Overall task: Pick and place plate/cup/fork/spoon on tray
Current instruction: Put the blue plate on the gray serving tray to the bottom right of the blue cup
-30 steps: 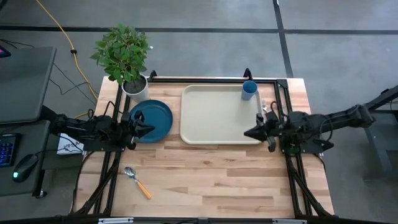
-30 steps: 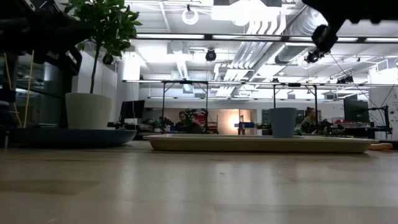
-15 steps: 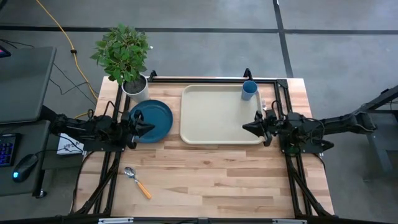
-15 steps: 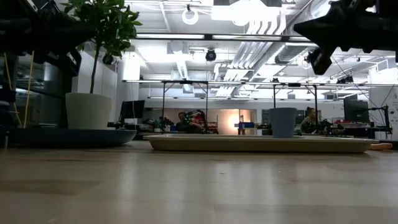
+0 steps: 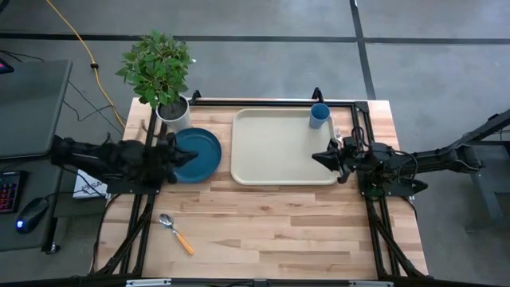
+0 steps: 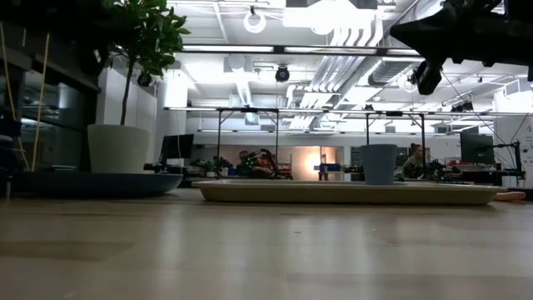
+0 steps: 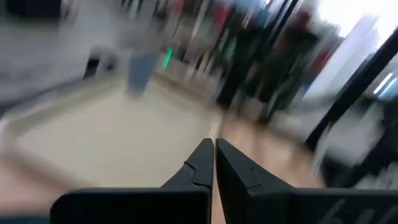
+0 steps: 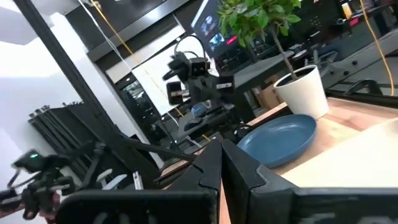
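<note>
The dark blue plate [image 5: 203, 154] rests flat on the table left of the beige tray [image 5: 275, 147]. The light-blue cup [image 5: 319, 115] stands upright in the tray's far right corner. The orange-handled spoon [image 5: 175, 233] lies on the table near the front left. I cannot make out the fork. My left gripper [image 5: 180, 157] is shut and empty above the plate's left edge. My right gripper [image 5: 315, 157] is shut and empty above the tray's right rim, pointing toward the table's left.
A potted plant in a white pot [image 5: 174, 112] stands just beyond the plate at the far left. Black frame rails [image 5: 271, 101] run along the table's far edge and down both sides. Bare wood lies between the tray and the near edge.
My left gripper has barely shifted and is still in the low view; its wrist view is blurred. My right gripper has gone a little toward the far edge along the tray's right rim. Both stay shut. Nothing on the table has moved.
</note>
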Robot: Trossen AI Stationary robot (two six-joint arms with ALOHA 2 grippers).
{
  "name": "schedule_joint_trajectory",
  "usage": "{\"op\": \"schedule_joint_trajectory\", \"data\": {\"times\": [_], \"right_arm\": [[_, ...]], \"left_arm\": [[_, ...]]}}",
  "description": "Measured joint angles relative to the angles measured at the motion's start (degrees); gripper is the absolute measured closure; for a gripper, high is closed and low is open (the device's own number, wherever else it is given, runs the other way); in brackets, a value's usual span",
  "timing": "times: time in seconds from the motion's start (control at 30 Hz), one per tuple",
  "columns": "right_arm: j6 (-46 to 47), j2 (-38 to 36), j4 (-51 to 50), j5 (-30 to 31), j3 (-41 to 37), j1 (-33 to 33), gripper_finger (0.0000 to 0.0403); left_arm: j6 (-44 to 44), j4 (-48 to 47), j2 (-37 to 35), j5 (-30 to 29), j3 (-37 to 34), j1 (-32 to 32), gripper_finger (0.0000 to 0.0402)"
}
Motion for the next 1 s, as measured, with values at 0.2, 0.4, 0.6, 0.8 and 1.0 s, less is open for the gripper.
{"op": "schedule_joint_trajectory", "data": {"times": [0.2, 0.4, 0.6, 0.8, 1.0], "right_arm": [[-0.03, 0.04, -0.02, 0.23, 0.00, 0.00, 0.0403], [-0.03, 0.04, -0.93, 0.24, 0.00, 0.00, 0.0403], [0.37, 0.10, -2.83, 0.23, 0.00, 0.00, 0.0403], [0.38, 0.11, -3.52, 0.24, 0.00, 0.00, 0.0403], [0.10, 0.11, -3.50, 0.15, 0.00, 0.00, 0.0403]], "left_arm": [[-7.05, -26.08, 19.52, 6.69, 12.63, 0.00, 0.0362], [-6.79, -30.10, 33.14, 12.91, 13.93, 0.01, 0.0261], [-3.10, -30.22, 41.77, 17.57, 13.70, 0.02, 0.0168], [0.92, -29.64, 45.90, 16.91, 10.96, 0.02, 0.0145], [-1.54, -26.28, 48.97, 13.73, 8.63, 0.00, 0.0148]]}}
